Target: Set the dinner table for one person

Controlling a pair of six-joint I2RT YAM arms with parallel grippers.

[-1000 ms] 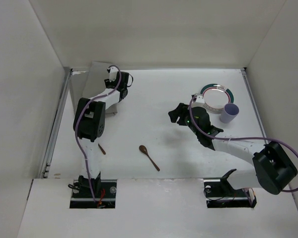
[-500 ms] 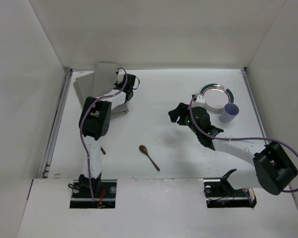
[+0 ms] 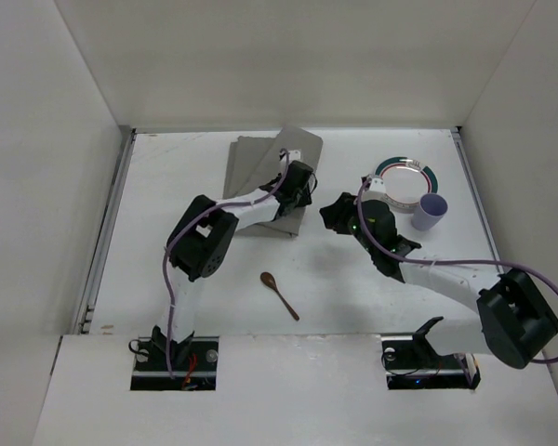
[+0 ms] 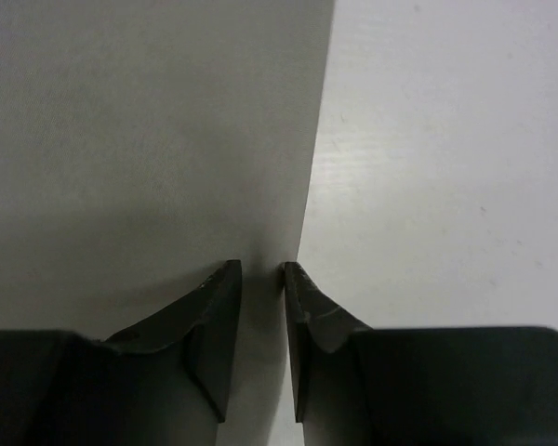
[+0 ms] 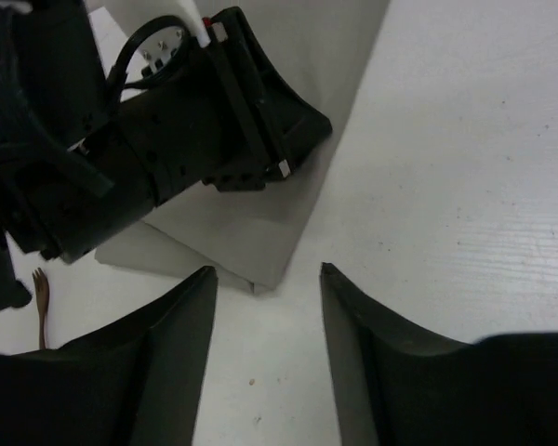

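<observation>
One dinner table [image 3: 344,302] is recorded: a large, flat, plain white matte top that fills the floor of the white-walled enclosure and bears every other item. Nearest the arm bases, one brown wooden spoon [image 3: 279,294] is laid on it at a slant, bowl toward the far left. One small brown fork [image 5: 41,295] is seen only in the right wrist view, lying on the table beyond the mat's near corner.

Further in, one grey rectangular cloth placemat [image 3: 256,167] is found at mid-table, its far right part appearing lifted off the surface. At its edge is the left gripper [image 4: 260,271], whose dark fingers are slightly open with only the cloth between them. The right gripper [image 5: 268,274] is held just beside it to the right. Its two dark fingers are spread wide and nothing is held; table and the mat's corner are seen below.

At the far right, one lilac cup [image 3: 431,212] is stood upright. Just beyond it, one round white plate [image 3: 405,181] with a green rim is set; whether the two touch cannot be told.
</observation>
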